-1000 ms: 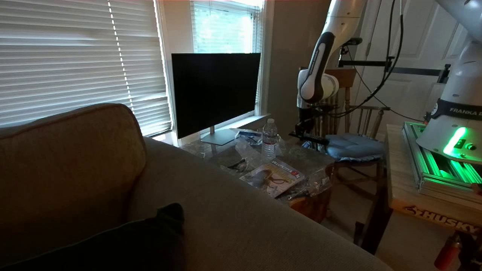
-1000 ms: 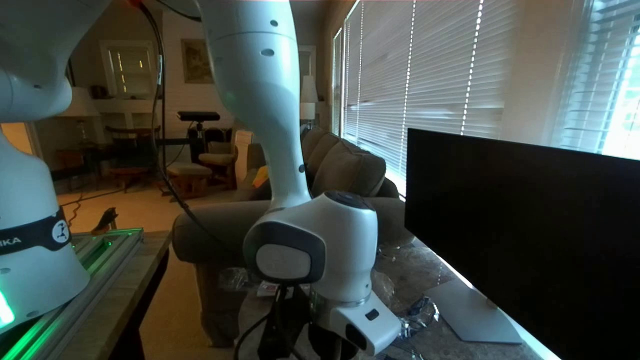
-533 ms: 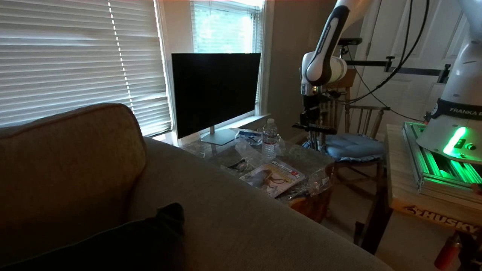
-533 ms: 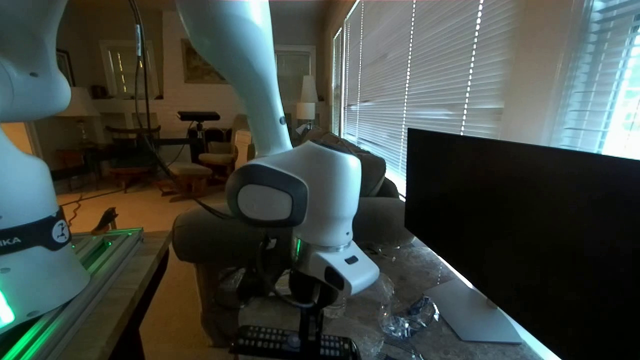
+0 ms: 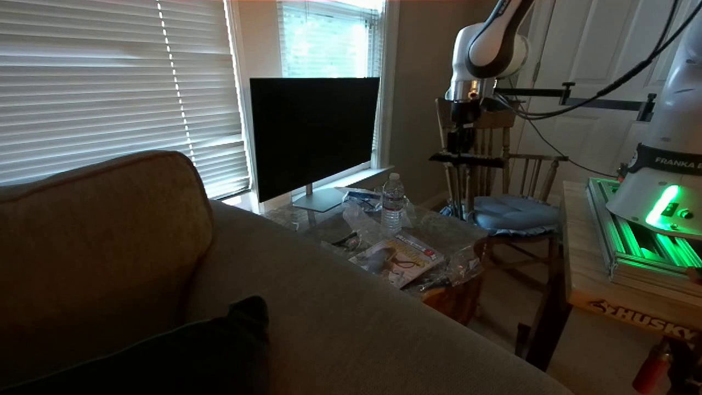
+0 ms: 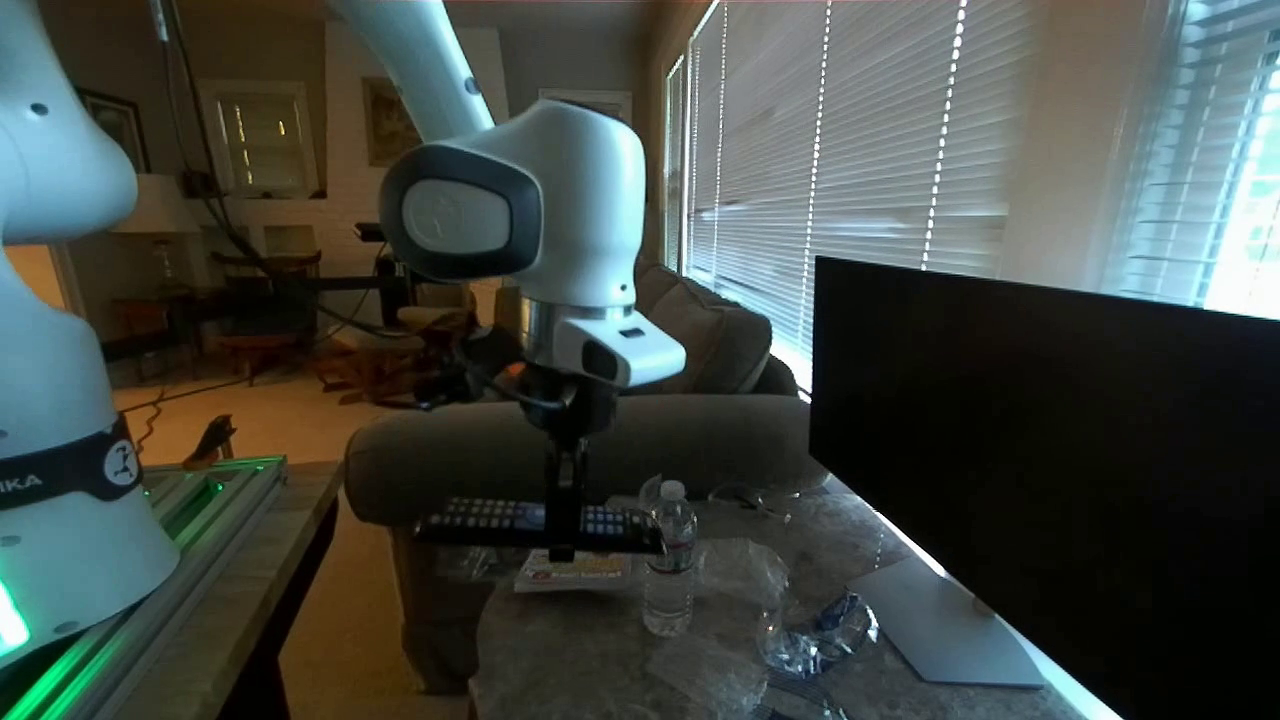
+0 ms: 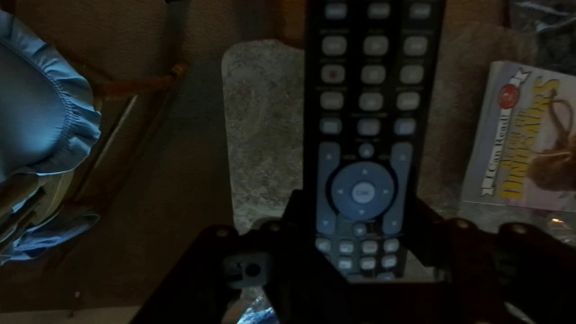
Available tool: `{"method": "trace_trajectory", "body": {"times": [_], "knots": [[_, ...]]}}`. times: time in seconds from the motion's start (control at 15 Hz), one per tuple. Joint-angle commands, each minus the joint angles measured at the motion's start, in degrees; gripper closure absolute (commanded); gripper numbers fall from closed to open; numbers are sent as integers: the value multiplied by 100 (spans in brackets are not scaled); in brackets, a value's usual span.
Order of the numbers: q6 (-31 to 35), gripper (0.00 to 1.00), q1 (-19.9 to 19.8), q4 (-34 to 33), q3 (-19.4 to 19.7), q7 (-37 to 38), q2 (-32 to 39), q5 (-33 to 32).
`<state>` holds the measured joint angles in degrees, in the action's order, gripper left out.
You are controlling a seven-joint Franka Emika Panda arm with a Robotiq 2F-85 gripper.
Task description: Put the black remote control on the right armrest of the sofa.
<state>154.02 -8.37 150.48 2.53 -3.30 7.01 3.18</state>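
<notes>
One long, slim black bar-shaped remote control [image 6: 480, 522] is riding higher in both exterior views than half a second ago, hanging roughly level in the air over the grey mottled-topped table [image 6: 560, 645]. The black two-fingered gripper [image 7: 357, 211] is clasping it by both long edges, fingers standing just the remote's width apart. The wide tan fabric armrest [image 5: 329, 307] is lying well apart from it. In an exterior view, the clear plastic white-capped bottle [image 6: 670, 590], mostly hidden earlier behind the white arm [image 6: 570, 200], is now showing almost whole, standing upright on the table; its fill level is staying unclear. Near it, crumpled silvery-clear plastic wrapping [image 6: 825, 640] is showing bluish patches, contents unreadable.
</notes>
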Motion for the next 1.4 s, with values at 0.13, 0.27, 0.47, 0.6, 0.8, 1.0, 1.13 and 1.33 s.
{"method": "trace_trajectory", "body": {"times": [0.13, 0.27, 0.47, 0.6, 0.8, 1.0, 1.13, 1.33], "knots": [[-590, 73, 633, 760, -338, 170, -1662, 652], [-645, 73, 973, 885, -506, 354, -2010, 902], [-662, 73, 1416, 693, -840, 967, -2130, 993], [-594, 73, 1665, 669, -1092, 1469, -2228, 1018], [-593, 73, 2045, 661, -1442, 2152, -2331, 1221], [-509, 73, 2374, 544, -1746, 2768, -2255, 1611], [-404, 73, 2504, 397, -1925, 3182, -2138, 1809], [-150, 73, 2597, 178, -2115, 3703, -1940, 2070]]}}
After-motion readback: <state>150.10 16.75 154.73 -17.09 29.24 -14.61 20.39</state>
